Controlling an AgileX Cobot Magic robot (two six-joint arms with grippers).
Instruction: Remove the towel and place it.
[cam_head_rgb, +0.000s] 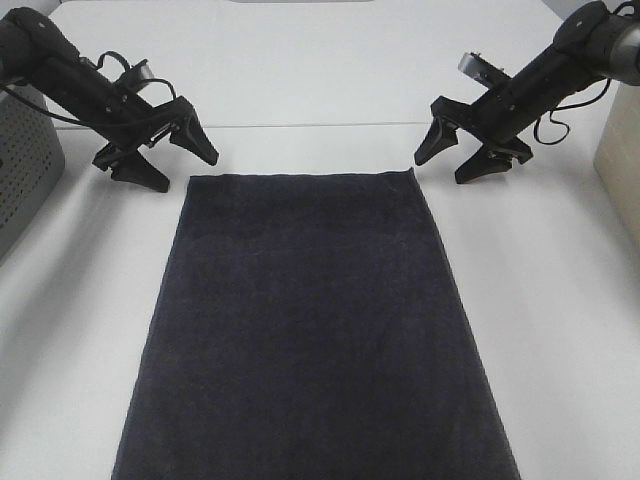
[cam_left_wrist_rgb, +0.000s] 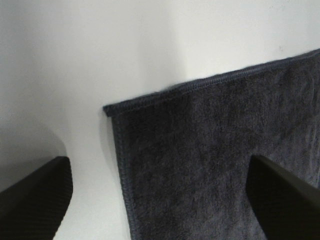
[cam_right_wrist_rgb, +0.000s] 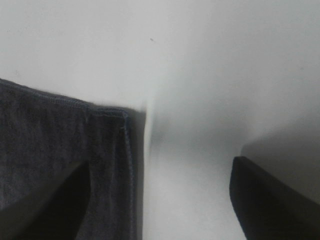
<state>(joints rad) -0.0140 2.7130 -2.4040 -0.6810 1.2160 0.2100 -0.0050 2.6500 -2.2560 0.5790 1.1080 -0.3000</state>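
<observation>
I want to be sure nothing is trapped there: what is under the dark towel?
The towel lies spread flat on the white table, which shows along its edges. Whatever lies beneath its middle is covered, though no bump shows.

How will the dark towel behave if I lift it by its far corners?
The towel lies flat with a soft pile, so it will probably hang limp and fold rather than hold shape. It is large, so its near end would likely drag across the table. Its thin hem lies flush, so pinching a corner may need downward pressure.
</observation>
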